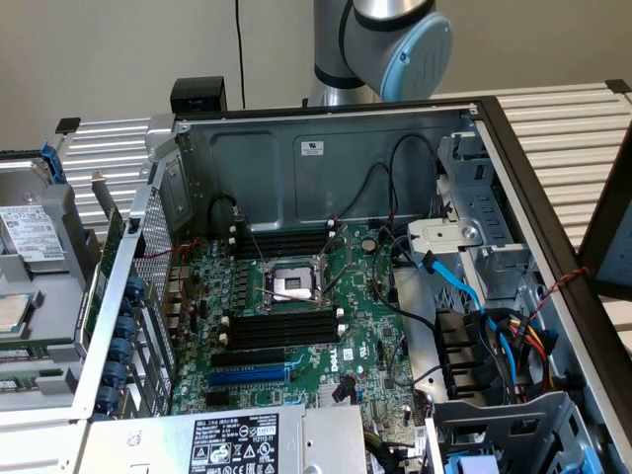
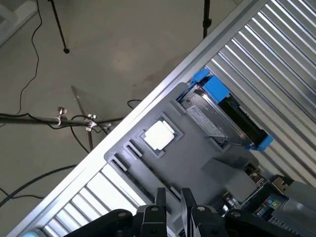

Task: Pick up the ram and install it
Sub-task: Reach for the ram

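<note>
My gripper (image 2: 173, 193) hangs open over the grey tray (image 2: 197, 158), with nothing between its black fingers (image 2: 160, 202). Long narrow grooves (image 2: 129, 149) in the tray lie just ahead of the fingertips. In the exterior view the same tray (image 1: 44, 193) stands at the left. A thin green stick that looks like the ram (image 1: 25, 353) lies in its lower part. The open computer case shows the motherboard (image 1: 296, 296). Its long black slots (image 1: 281, 328) sit beside the CPU socket (image 1: 293, 283), and a blue slot (image 1: 252, 375) lies below them.
The tray also holds a hard drive with blue brackets (image 2: 217, 111) and a square chip (image 2: 159, 134). The arm's joint (image 1: 395, 39) rises behind the case. Blue and black cables (image 1: 464, 296) crowd the case's right side. A power supply (image 1: 232, 444) sits at the front. Stand legs (image 2: 59, 29) and cables cross the floor.
</note>
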You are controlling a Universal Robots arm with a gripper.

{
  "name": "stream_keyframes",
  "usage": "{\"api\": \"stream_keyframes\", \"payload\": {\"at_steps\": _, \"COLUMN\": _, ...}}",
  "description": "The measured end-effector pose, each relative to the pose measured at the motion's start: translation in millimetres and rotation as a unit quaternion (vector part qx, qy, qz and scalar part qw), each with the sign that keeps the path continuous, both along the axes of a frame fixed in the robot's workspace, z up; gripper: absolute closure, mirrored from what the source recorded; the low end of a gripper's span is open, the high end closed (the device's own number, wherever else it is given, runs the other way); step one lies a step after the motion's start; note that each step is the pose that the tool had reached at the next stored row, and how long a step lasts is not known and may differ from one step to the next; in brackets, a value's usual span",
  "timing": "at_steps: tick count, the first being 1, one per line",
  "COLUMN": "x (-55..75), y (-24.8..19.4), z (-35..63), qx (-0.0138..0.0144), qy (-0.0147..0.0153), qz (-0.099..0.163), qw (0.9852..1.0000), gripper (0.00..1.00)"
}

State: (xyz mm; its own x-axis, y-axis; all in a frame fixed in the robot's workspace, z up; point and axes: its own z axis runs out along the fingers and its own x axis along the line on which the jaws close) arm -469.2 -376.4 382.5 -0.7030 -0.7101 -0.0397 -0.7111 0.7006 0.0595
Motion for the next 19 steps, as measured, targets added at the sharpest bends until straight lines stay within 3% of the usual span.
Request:
{"api": "stream_keyframes", "payload": {"at_steps": 7, "x": 0.0, "y": 0.0, "z": 0.0, "qx": 0.0000, "qy": 0.0001, "qz": 0.045, "qw": 0.9990, "gripper": 0.73}}
{"api": "stream_keyframes", "payload": {"at_steps": 10, "x": 0.1, "y": -0.1, "z": 0.0, "qx": -0.0013, "qy": 0.0001, "qz": 0.060, "qw": 0.9982, "gripper": 0.73}}
{"api": "stream_keyframes", "payload": {"at_steps": 12, "x": 0.0, "y": 0.0, "z": 0.1, "qx": -0.0049, "qy": 0.0004, "qz": 0.069, "qw": 0.9976, "gripper": 0.73}}
{"api": "stream_keyframes", "payload": {"at_steps": 15, "x": 0.0, "y": 0.0, "z": 0.0, "qx": -0.0144, "qy": 0.0009, "qz": 0.080, "qw": 0.9967, "gripper": 0.73}}
{"api": "stream_keyframes", "payload": {"at_steps": 16, "x": 0.0, "y": -0.1, "z": -0.1, "qx": -0.0160, "qy": 0.0009, "qz": 0.083, "qw": 0.9964, "gripper": 0.73}}
{"api": "stream_keyframes", "payload": {"at_steps": 19, "x": 0.0, "y": 0.0, "z": 0.0, "qx": -0.0166, "qy": 0.0009, "qz": 0.090, "qw": 0.9958, "gripper": 0.73}}
